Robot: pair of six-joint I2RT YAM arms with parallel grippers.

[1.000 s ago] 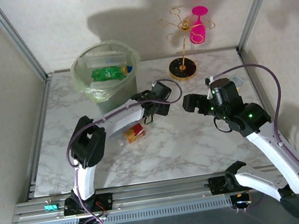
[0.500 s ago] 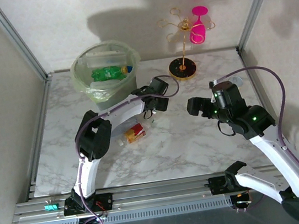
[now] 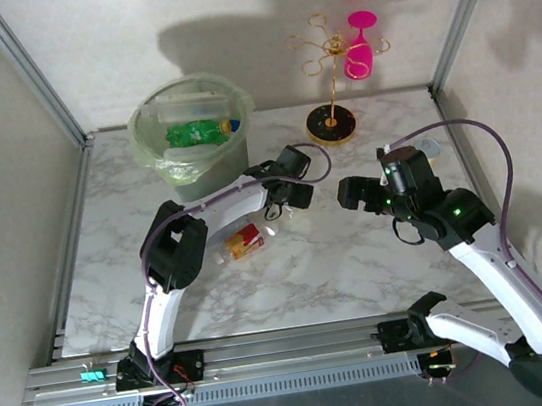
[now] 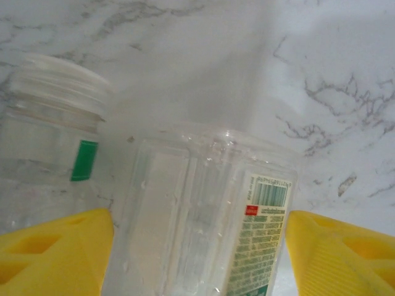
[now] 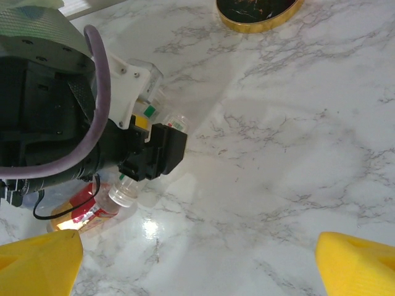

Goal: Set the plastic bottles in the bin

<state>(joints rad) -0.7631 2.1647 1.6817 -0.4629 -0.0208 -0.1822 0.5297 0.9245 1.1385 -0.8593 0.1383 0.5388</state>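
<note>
A clear plastic bottle [image 4: 203, 216] with a white and green label lies on the marble between my left gripper's yellow fingers [image 4: 58, 246], which stand open on either side of it. My left gripper [image 3: 286, 199] hangs low over it at mid-table. A second clear bottle [image 4: 49, 142] with a white cap lies just left of it. A red-labelled bottle [image 3: 241, 240] lies nearer me. The pale-green bin [image 3: 215, 165] at the back left holds a green bottle [image 3: 198, 130]. My right gripper [image 3: 355, 191] stands open over bare marble, to the right of the left one.
A gold wire stand [image 3: 333, 124] with a pink goblet [image 3: 361, 49] stands at the back centre, right of the bin. A small pale-lidded cup [image 3: 430, 147] sits behind the right arm. Metal frame posts border the table. Bare marble lies in front of both grippers.
My left gripper has come down and nearer onto the clear bottle, and its jaws have narrowed a little but are still part open. The right gripper has shifted only slightly.
</note>
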